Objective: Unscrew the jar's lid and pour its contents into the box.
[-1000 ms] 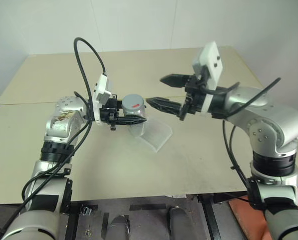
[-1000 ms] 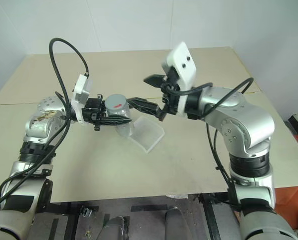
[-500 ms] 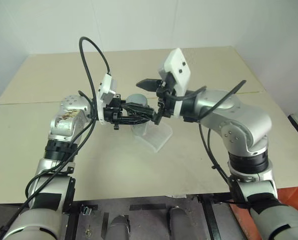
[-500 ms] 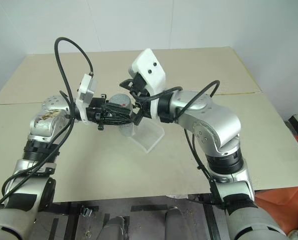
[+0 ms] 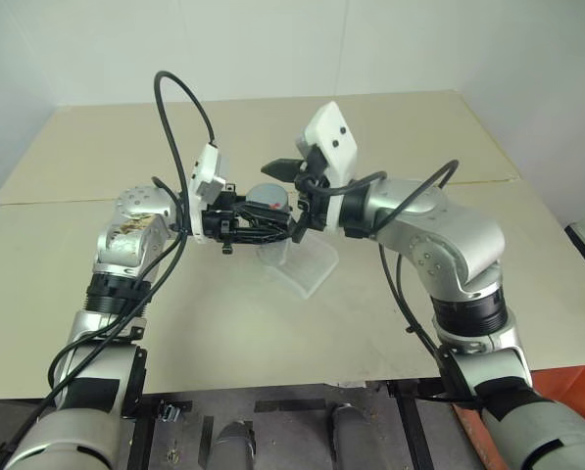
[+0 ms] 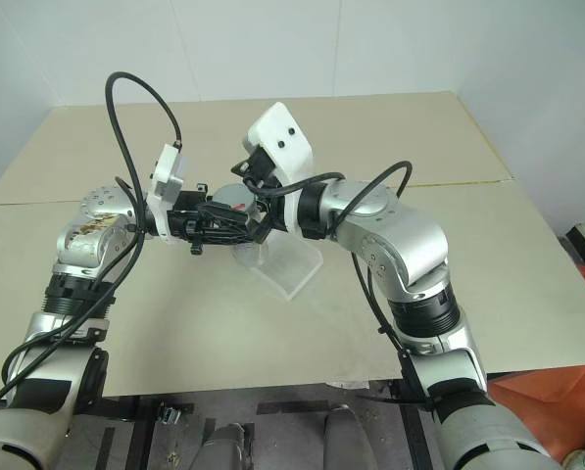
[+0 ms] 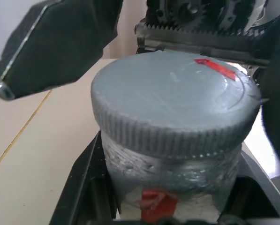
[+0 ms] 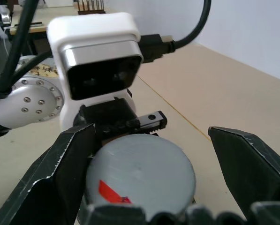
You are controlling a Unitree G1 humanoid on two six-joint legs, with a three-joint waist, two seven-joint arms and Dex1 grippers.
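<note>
Fingers of the left gripper [image 5: 258, 221] are clamped around the jar [image 7: 170, 187], holding it upright in the air above the desk [image 5: 390, 323], just over the near edge of the box [image 5: 307, 266] that lies there. Its grey lid [image 8: 140, 176], marked with a small red strip, is on the jar. Right gripper [image 8: 149, 159] fingers [image 8: 60, 164] stand wide apart, one on either side of the lid, with gaps between them and its rim.
</note>
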